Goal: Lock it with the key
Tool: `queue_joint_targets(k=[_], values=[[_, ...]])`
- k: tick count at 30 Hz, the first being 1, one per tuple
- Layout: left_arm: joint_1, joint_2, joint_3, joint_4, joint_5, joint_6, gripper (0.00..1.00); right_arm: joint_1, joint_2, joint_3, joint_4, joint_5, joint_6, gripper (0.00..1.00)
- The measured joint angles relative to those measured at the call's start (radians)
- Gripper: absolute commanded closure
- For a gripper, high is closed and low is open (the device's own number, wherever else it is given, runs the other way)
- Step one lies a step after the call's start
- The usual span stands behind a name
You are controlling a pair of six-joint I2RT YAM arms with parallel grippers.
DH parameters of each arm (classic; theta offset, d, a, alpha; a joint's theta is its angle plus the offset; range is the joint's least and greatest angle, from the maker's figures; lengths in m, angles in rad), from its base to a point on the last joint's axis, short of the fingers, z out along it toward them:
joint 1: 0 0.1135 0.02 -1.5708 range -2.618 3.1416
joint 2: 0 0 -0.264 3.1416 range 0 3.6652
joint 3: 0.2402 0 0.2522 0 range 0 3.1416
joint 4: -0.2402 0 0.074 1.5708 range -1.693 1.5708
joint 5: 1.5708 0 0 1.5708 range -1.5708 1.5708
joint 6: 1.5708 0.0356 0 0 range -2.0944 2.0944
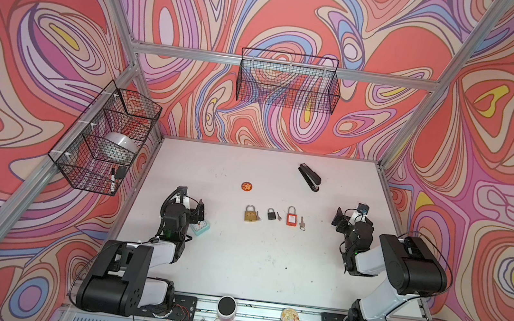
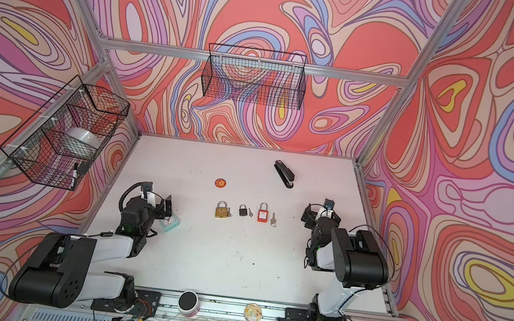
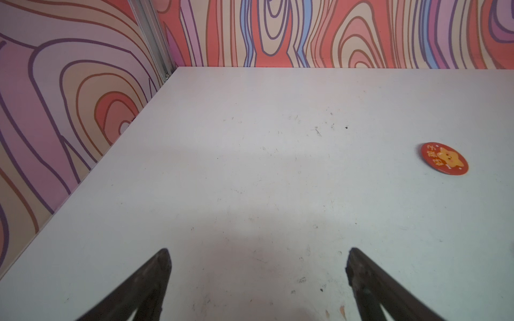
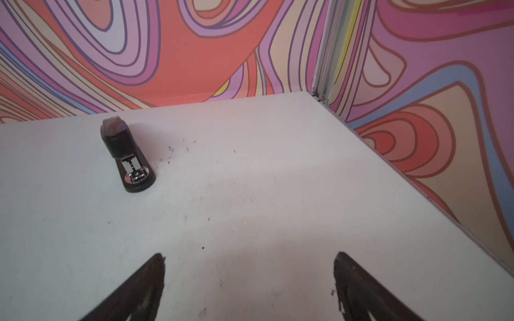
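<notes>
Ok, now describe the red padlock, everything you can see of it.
The red padlock lies flat on the white table, right of a small black padlock. Its boxy body looks like red plastic, with a pale label on the face. A thin grey metal shackle loops toward the back wall; whether it is latched is too small to tell. A silver key lies just to its right, not touching. Only the table touches it.

Flat in a row on the table [image 1: 235, 259], shackles toward back wall [image 1: 188, 108]: brass padlock [image 1: 251, 214], small black padlock [image 1: 271, 214], red padlock [image 1: 291, 217]. Just beside each: brass-lock key [image 1: 257, 216], black-lock key [image 1: 279, 217], red-lock key [image 1: 302, 223].
</notes>
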Motion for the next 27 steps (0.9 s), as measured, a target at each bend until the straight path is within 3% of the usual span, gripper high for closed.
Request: queue_joint_targets(k=[7, 14, 27], values=[[0.000, 0.176, 0.048, 0.099, 0.001, 0.022, 0.00, 0.000, -0.002, 0.082, -0.041, -0.027, -0.001, 0.02], [0.000, 0.180, 0.153, 0.035, -0.032, 0.018, 0.00, 0.000, -0.003, 0.169, -0.161, -0.031, -0.001, 0.02], [0.000, 0.180, 0.153, 0.025, -0.053, 0.017, 0.00, 0.000, -0.003, 0.169, -0.206, -0.031, -0.001, 0.01]])
